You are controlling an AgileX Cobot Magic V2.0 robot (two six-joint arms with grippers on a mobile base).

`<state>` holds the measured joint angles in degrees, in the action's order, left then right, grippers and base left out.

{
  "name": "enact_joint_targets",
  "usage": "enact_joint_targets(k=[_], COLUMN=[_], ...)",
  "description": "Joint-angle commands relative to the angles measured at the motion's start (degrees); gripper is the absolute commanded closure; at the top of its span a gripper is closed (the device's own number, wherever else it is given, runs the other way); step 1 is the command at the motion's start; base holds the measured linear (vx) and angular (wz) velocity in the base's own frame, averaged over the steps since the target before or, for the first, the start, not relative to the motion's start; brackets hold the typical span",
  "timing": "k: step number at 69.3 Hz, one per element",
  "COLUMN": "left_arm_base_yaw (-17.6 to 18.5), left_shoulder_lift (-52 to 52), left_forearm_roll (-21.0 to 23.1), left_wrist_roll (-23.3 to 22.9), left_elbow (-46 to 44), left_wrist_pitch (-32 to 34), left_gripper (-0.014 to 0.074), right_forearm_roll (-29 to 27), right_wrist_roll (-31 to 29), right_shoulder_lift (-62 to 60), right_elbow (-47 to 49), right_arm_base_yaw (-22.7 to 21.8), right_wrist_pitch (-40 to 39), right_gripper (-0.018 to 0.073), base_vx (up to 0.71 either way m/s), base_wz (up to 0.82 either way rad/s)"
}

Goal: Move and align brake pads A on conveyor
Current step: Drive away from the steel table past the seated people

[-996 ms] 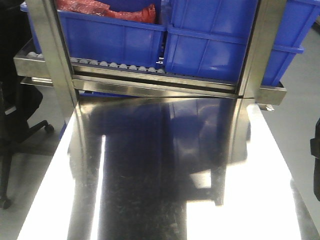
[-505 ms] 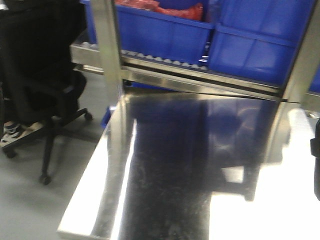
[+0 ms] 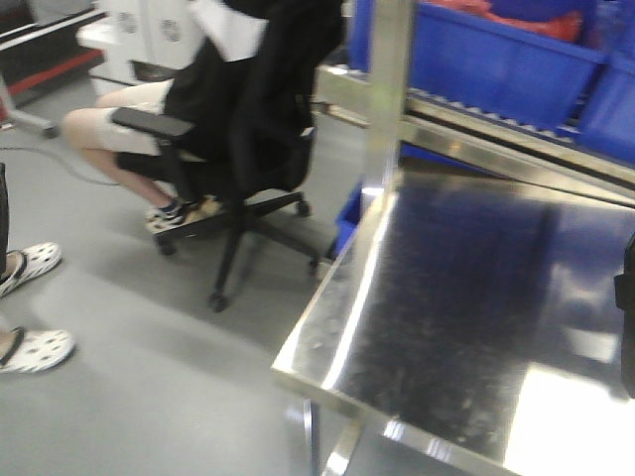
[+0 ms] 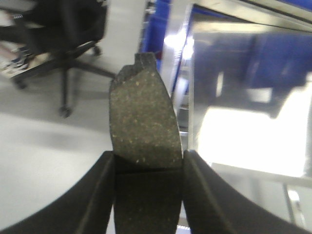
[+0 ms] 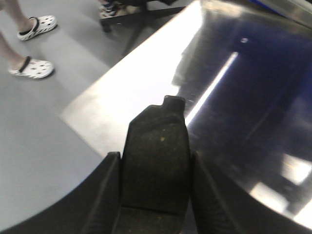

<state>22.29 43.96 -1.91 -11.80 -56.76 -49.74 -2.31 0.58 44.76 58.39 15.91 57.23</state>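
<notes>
Front view has swung left since 0.5 s ago: office chair with a seated person and white clogs now in frame, steel table pushed right. Left gripper clamped narrow on left pad, which juts forward past the fingertips; floor behind it, table edge just right. Right gripper likewise grips right pad, table corner ahead of it.

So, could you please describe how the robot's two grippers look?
The left gripper and right gripper look alike: two matte black fingers each, broad at the base and curving to narrower tips. No cables or markings show.
</notes>
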Motion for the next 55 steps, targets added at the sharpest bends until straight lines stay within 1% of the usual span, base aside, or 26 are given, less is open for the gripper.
enact_joint_targets(k=[1,55], left_arm_base_yaw=[0.31,0.31], left_shoulder_lift=[-0.29,-0.29], left_forearm_roll=[-0.05,-0.05], left_wrist_roll=[-0.48,-0.48], left_elbow=[-1.6,-1.6], left_wrist_pitch=[4.67,4.67], left_gripper=[0.0603,0.0603], right_forearm_roll=[-0.15,-0.15], right_wrist_roll=[-0.58,-0.58], right_shoulder_lift=[-0.22,-0.22], right_elbow=[1.57,1.57], right_arm_base_yaw=[-0.07,-0.07], right_wrist_pitch=[-4.75,-4.75], right_gripper=[0.0567,0.0567], base_vx=[-0.17,-0.17], base_wz=[0.67,0.71])
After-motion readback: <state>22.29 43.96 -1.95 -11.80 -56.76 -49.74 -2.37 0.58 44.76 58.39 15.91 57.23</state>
